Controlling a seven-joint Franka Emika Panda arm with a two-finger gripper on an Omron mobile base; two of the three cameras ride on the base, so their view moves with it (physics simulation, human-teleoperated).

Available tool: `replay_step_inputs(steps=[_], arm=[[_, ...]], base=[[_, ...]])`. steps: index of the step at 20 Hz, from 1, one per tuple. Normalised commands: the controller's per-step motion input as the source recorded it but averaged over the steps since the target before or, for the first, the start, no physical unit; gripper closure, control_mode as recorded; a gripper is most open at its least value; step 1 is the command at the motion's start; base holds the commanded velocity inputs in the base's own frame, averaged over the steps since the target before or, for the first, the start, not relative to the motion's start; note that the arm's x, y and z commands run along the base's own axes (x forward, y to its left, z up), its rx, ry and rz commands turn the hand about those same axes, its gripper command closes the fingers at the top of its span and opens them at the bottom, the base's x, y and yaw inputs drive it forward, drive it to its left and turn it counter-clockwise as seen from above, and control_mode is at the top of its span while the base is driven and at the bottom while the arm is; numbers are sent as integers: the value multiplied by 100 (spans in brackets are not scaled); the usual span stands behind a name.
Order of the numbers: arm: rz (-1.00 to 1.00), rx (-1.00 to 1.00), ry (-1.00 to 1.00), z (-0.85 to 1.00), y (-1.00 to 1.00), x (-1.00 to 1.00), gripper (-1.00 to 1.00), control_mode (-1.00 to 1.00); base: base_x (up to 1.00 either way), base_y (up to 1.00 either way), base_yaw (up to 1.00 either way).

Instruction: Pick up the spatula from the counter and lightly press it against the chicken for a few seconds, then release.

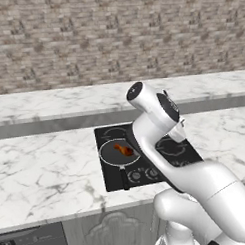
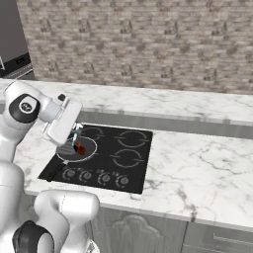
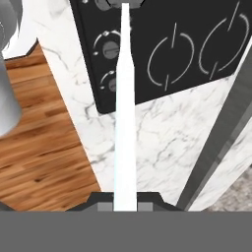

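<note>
The spatula (image 3: 124, 108) is off the counter and in the gripper (image 3: 125, 201). The jaws are clamped on the end of its slim white handle, which runs straight out from the fingertips across the right edge of the cooktop (image 2: 123, 158). The chicken (image 1: 123, 150), an orange-brown piece, lies in the pan (image 1: 106, 156) on the front-left burner of the cooktop. In the right base view the hand hangs just above that pan. Whether the blade touches the chicken cannot be told.

The step in hand appears to be bringing the blade onto the chicken and holding it there.
1. Lower slowly, with the blade flat over the meat and clear of the pan's rim.
2. Stop at first contact. A hard push may slide the chicken or tip the pan, whose handle points toward the cooktop's front edge.
3. Grip firmly, because the long handle may twist between the jaws.
4. Hold for a few seconds, then ease off.

The cooktop is black glass with ring-marked burners and a row of knobs (image 2: 99, 178) along its front. It is set into a white marble counter (image 2: 197, 163). Behind the cooktop, past a raised ledge, stands a brick wall (image 2: 148, 44). Below the cooktop's front edge lies a wooden floor (image 3: 44, 147).
</note>
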Motion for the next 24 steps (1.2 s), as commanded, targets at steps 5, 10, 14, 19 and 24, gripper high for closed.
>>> replay_step_inputs(steps=[5,10,14,19,24], arm=[[0,0,0,-6,1,19,100,-100],[0,0,0,-12,1,15,100,-100],[0,0,0,-9,7,8,100,-100],[0,0,0,-7,6,12,100,-100],[0,0,1,-12,3,19,100,-100]], base=[[0,0,0],[0,0,0],[0,0,0],[0,0,0],[0,0,0]])
